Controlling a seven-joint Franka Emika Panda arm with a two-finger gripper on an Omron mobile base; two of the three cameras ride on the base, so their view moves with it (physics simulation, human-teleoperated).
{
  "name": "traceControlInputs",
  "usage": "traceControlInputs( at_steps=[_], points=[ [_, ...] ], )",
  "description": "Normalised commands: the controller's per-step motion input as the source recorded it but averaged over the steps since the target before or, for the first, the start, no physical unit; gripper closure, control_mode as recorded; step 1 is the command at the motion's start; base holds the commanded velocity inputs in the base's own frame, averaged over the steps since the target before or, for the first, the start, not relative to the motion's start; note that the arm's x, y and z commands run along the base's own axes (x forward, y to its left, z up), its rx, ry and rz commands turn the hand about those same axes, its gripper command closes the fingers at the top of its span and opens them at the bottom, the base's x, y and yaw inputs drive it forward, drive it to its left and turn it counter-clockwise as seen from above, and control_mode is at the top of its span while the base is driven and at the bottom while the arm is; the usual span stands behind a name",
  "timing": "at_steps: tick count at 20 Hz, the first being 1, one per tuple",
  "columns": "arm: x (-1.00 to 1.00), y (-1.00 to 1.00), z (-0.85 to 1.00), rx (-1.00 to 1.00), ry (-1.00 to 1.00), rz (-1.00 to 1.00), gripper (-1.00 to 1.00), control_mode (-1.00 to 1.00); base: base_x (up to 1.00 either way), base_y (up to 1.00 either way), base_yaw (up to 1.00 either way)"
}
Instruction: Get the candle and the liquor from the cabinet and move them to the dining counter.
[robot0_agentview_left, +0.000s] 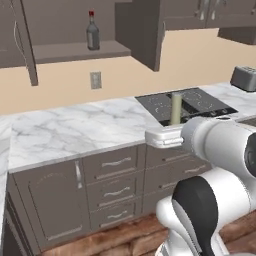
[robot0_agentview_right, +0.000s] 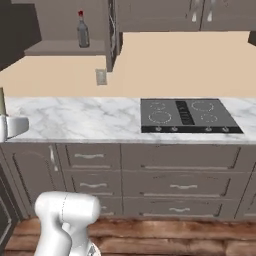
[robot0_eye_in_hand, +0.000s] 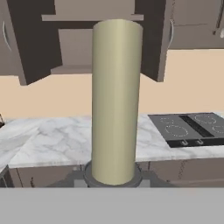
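From behind the arm on its left, the claw (robot0_agentview_left: 167, 136) is held out level in front of the marble worktop (robot0_agentview_left: 70, 130), with the cream candle (robot0_agentview_left: 176, 108) standing upright out of it, the stick showing against the black hob (robot0_agentview_left: 192, 106). High above and off to the claw's left, the bottle of liquor (robot0_agentview_left: 92, 32) stands on the shelf of the open cabinet (robot0_agentview_left: 75, 50), a door (robot0_agentview_left: 142, 32) swung out between. A toaster (robot0_agentview_left: 244, 78) sits well away to the claw's right.

From the right-hand base camera, the claw (robot0_agentview_right: 14, 126) shows at the left edge, the top of the candle (robot0_agentview_right: 2, 102) just above it. The bottle (robot0_agentview_right: 82, 31) stands far above, to its right, on the cabinet shelf (robot0_agentview_right: 65, 47).

Looking along the hand, the candle (robot0_eye_in_hand: 115, 100) rises straight up, close in front, from its grey holder (robot0_eye_in_hand: 113, 177). The claw appears clenched on that holder, though the fingertips themselves are not clearly seen.
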Motion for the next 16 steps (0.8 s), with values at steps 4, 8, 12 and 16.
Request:
traceControlInputs(
  at_steps=[4, 8, 12, 16],
  points=[
    [0.00, 0.00, 0.00, 0.00, 0.00, 0.00, 1.00, 1.00, -0.45, 0.00, -0.35],
    [0.00, 0.00, 0.00, 0.00, 0.00, 0.00, 1.00, 1.00, -0.43, 0.00, -0.36],
    [0.00, 0.00, 0.00, 0.00, 0.00, 0.00, 1.00, 1.00, -0.39, -0.09, -0.37],
    [0.00, 0.00, 0.00, 0.00, 0.00, 0.00, 1.00, 1.00, -0.34, -0.13, -0.47]
  ],
)
